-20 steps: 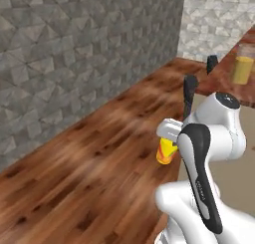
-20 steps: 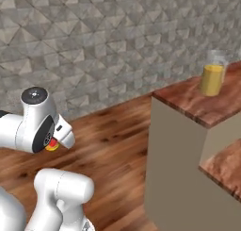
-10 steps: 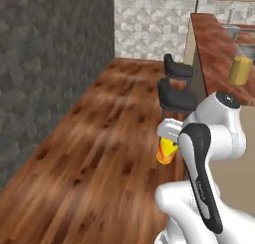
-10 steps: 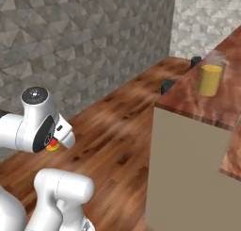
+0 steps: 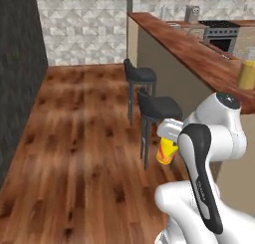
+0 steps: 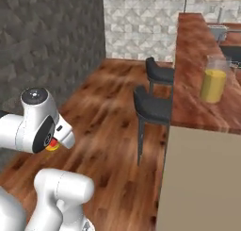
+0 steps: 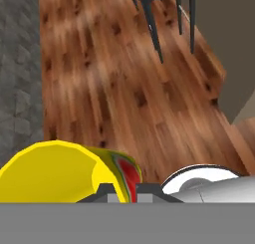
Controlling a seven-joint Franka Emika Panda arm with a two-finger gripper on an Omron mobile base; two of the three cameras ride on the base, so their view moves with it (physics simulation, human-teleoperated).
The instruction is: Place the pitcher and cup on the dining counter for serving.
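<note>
Cup [image 7: 74,171] in my gripper [image 7: 123,192]: the two dark tips are pinched together over its wall, one inside the rim and one outside, so I judge it firmly held. From the left base camera it shows as a small yellow shape tucked against my forearm, low and well short of the dining counter [image 5: 199,54]. The pitcher [image 6: 213,82] already stands upright on that counter, near the edge facing the stools [image 6: 157,105], so I take its half of the job as done; the step in hand is carrying the cup across. Next I need to raise it above the counter top and set it down beside the pitcher (not touching it), keeping clear of the two stools below the overhang. The cup is smooth, bright yellow, tapered, with a red patch by my fingertip. The pitcher is a clear cylinder, orange-yellow below a colourless rim. The counter is long, narrow, glossy reddish wood grain on a flat beige panel
</note>
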